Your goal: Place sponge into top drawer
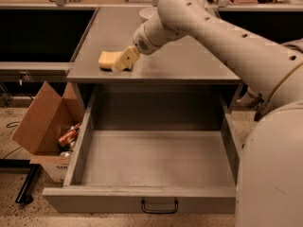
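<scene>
Sponge point(108, 59): pale yellow, soft-looking block with rounded corners, lying flat on the worktop point(189, 60) above the top drawer's back left corner, near the worktop's front edge.
Top drawer point(142, 195): pulled well out below the worktop, a wide, deep grey box with a plain matte floor and nothing in it that I can see; the small black handle point(159, 207) sits at the middle of its front panel.
Gripper point(124, 60): on the sponge's right end, above the drawer's back left, at the tip of the smooth cream arm point(213, 27) that reaches in from the drawer's right.
Jaws: I cannot tell how wide they stand or whether they have hold of the sponge; a cream pad overlaps it.
Cardboard box point(40, 122): open, brown, on the floor left of the drawer, with cans or the like inside.
Risk, grip: the sponge is squashy, so a shallow pinch on one end could let it bend and slip free on the lift.
Risk, route: it sits close to the drawer's left side, so a drop partway could catch the drawer wall or land in the box.
Risk, push: pressing sideways might slide it off the smooth worktop.
</scene>
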`<state>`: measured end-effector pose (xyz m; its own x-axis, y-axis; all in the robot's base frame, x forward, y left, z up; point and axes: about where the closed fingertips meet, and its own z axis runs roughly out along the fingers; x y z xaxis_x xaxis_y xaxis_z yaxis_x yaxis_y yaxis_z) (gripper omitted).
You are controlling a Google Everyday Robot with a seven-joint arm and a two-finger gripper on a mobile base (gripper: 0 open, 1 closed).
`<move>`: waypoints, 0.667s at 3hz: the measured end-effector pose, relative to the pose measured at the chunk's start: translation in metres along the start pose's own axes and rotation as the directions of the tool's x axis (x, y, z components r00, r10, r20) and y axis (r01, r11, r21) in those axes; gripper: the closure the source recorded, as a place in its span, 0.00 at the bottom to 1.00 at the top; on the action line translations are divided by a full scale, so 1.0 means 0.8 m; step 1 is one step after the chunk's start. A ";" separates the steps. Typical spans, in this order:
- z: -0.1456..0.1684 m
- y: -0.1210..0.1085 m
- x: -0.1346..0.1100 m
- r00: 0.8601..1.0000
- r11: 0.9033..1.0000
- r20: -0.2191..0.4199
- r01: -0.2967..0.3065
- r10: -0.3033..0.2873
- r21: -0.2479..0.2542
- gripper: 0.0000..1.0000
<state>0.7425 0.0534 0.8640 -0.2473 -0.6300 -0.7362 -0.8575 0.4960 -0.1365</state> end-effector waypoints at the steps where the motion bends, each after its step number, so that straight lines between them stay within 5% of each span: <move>1: 0.025 -0.011 0.005 1.000 1.000 0.003 -0.018 0.018 0.003 0.04; 2: 0.040 -0.009 0.001 1.000 1.000 -0.004 -0.011 0.011 -0.012 0.27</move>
<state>0.7626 0.0685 0.8431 -0.2588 -0.6266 -0.7352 -0.8599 0.4961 -0.1201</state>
